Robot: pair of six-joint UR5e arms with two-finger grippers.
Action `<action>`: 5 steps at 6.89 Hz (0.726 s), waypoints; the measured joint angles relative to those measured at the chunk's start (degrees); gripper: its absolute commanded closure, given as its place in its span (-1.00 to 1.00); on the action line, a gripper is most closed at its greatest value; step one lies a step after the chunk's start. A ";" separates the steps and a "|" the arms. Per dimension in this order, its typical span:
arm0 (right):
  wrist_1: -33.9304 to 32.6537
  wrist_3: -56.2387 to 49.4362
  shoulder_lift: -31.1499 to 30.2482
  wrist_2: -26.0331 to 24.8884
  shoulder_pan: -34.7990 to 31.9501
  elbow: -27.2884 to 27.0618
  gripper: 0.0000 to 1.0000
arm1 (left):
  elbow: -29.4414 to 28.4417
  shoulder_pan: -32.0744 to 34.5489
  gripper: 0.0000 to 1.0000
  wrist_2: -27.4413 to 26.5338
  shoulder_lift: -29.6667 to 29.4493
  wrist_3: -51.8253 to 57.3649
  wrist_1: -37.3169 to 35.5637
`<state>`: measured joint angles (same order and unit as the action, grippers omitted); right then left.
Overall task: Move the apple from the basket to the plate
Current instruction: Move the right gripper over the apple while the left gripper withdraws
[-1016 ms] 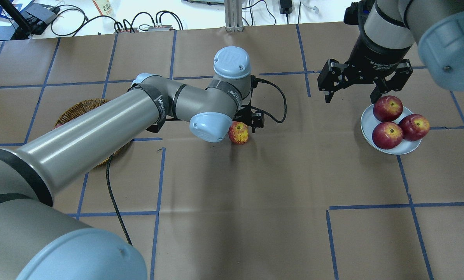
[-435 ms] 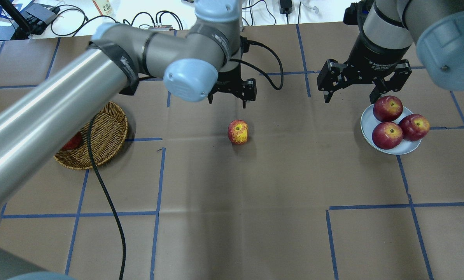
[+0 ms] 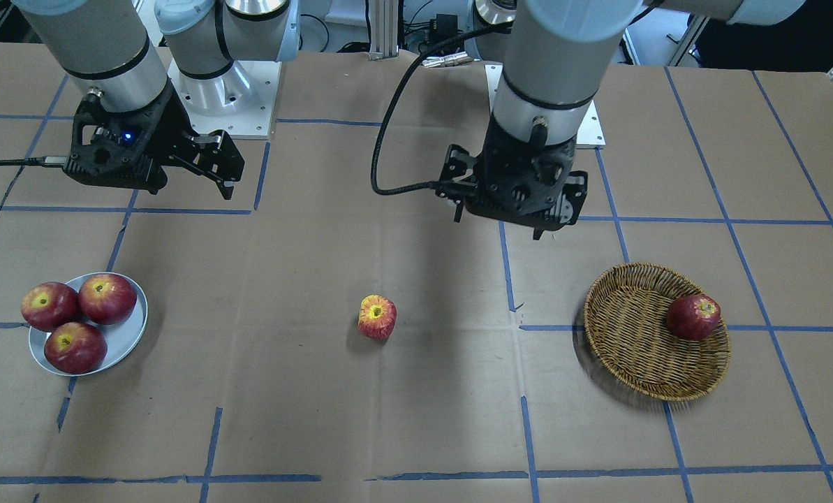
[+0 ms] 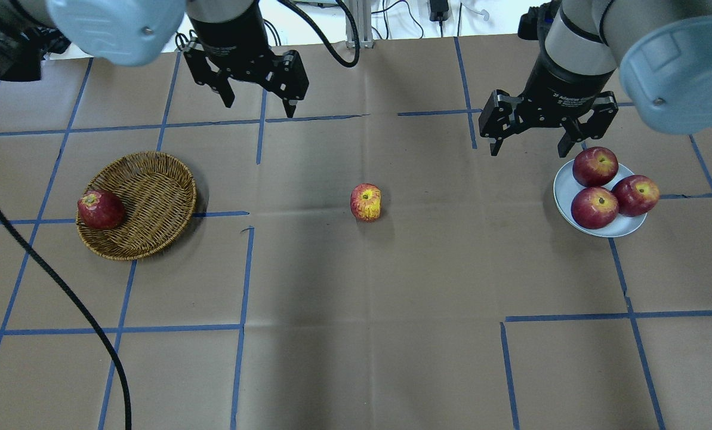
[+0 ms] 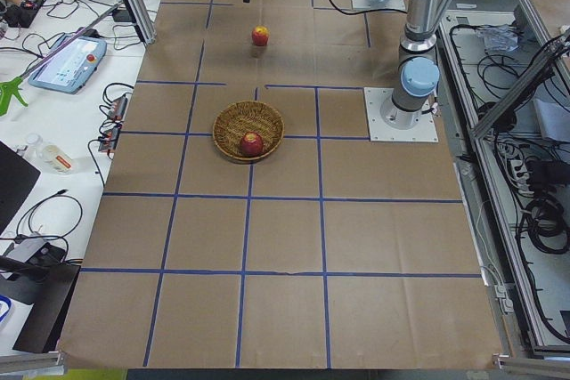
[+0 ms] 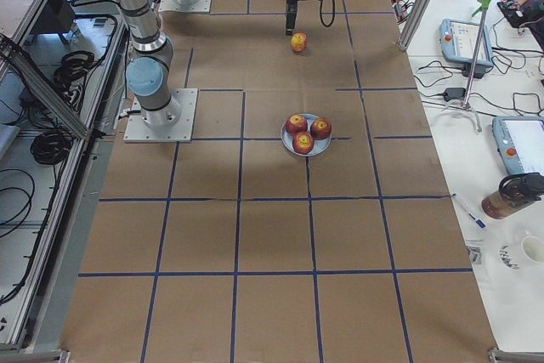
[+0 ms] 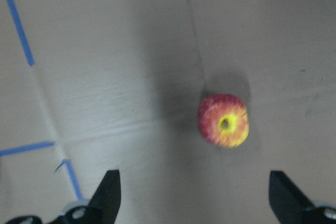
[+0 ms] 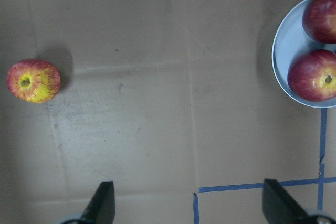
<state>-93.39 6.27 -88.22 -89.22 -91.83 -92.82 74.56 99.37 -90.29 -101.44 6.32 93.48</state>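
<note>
The streaky red-orange apple (image 4: 366,202) with a yellow stem patch lies alone on the brown paper at mid-table, also in the front view (image 3: 377,316) and both wrist views (image 7: 223,120) (image 8: 33,81). The wicker basket (image 4: 153,191) at the left holds one dark red apple (image 4: 100,209). The pale blue-grey plate (image 4: 564,185) at the right holds three dark red apples. My left gripper (image 4: 258,104) is open and empty, raised beyond the basket and the apple. My right gripper (image 4: 529,149) is open and empty, raised just left of the plate.
Blue tape lines cross the brown paper. A black cable (image 4: 51,275) from my left arm hangs over the table's left front. Cables and boxes lie along the far edge (image 4: 224,36).
My left gripper has risen from above the apple and swung a little to the left. The apple stays where it was. My right gripper has shifted slightly left.
</note>
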 measured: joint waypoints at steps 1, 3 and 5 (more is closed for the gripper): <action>-2.76 2.62 1.90 -0.13 -2.64 0.07 -1.00 | 0.68 -1.25 -1.00 0.08 2.62 2.95 2.00; -10.92 9.96 7.88 -0.52 -9.47 0.10 -1.00 | 2.90 -2.53 -1.00 0.56 4.75 4.26 4.84; -19.41 16.25 14.40 -0.62 -14.23 0.12 -1.00 | 4.14 -4.61 -1.00 0.61 5.07 4.51 4.59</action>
<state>-112.80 22.52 -73.82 -89.84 -106.06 -92.70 78.69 94.75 -89.68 -96.38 10.83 98.07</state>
